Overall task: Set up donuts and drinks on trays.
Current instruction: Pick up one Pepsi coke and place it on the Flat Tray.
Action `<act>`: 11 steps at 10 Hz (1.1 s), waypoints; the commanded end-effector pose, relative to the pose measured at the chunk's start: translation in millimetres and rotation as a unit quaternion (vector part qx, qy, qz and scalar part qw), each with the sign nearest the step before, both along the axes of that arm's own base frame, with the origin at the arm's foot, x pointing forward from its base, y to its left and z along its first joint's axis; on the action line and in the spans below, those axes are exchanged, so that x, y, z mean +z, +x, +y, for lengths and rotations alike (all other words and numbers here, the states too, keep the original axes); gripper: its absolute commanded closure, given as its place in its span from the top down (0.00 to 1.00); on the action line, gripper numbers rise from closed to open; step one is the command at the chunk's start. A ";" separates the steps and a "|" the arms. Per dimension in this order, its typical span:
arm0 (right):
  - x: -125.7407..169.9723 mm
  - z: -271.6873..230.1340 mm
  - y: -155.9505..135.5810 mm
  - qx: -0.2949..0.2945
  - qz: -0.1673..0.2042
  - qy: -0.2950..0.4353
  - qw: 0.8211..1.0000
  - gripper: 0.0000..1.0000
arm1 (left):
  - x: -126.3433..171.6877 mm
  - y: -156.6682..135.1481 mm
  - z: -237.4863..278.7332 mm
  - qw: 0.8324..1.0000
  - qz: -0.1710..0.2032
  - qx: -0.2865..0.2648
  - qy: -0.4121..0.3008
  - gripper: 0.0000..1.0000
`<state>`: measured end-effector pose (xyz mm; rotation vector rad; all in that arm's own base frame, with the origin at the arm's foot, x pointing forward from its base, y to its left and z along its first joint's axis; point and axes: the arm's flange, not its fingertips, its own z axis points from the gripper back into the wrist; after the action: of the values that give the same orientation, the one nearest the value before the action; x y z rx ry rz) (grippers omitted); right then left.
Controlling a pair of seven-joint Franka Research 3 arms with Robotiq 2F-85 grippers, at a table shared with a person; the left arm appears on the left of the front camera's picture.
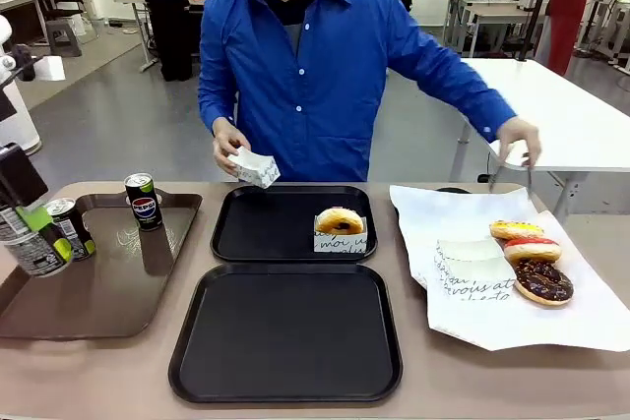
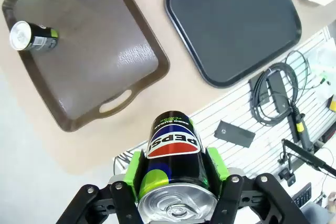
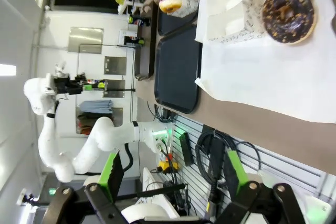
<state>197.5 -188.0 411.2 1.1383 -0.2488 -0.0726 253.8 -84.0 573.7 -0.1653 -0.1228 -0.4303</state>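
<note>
Three cans on my side of the table. One, the held can (image 2: 173, 148), is clamped in my left gripper (image 2: 176, 174). The jaws are partway closed, with green pads (image 2: 136, 171) on both flanks near the silver top and the body sticking out ahead. It hangs raised at about eight o'clock of the table, by the outer rim of the brown tray (image 1: 98, 292). Two more stand on that tray: a Pepsi can (image 1: 144, 201) at its one o'clock and a second can (image 1: 71, 227) at its eleven.

My right gripper (image 3: 172, 177) has its jaws wide apart with nothing between them. It is off the table's four o'clock side, with cables (image 3: 210, 150) close in front.

Two black trays sit at centre.
- The far tray (image 1: 256, 233) carries one sleeved donut (image 1: 340, 226) at its three o'clock.
- The near tray (image 1: 285, 341) is bare.
- A chocolate donut (image 1: 542, 280) and others lie on white paper (image 1: 591, 312) at three o'clock.
- The person's hand (image 1: 228, 143) holds a paper sleeve (image 1: 254, 167) at the far tray's twelve.

Risks, as I judge them:
- The grip sits high on a slick can, so a quick swing could let it pivot or slip.
- The can looks tilted, and set down that way it would likely tip and roll.
- On a low path toward three o'clock, the base could catch a tray rim or clip the second can.
- Going for the far tray puts me in the person's reach, where I could bump the hand or the donut.
- The right arm could snag the cables if it moves carelessly.
</note>
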 end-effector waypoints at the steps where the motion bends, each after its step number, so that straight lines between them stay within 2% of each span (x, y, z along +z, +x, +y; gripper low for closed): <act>1: 1.5 0.6 2.2 -0.002 -0.013 0.012 1.000 1.00 | -1.3 -2.9 -6.7 1.000 0.006 -0.015 0.006 0.59; 11: 1.5 0.6 2.2 -0.002 -0.013 0.012 1.000 1.00 | -1.3 -2.9 -6.7 1.000 0.006 -0.015 0.006 0.59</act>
<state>197.5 -188.0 411.2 1.1382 -0.2490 -0.0722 253.2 -90.9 569.9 -0.1496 -0.1040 -0.4445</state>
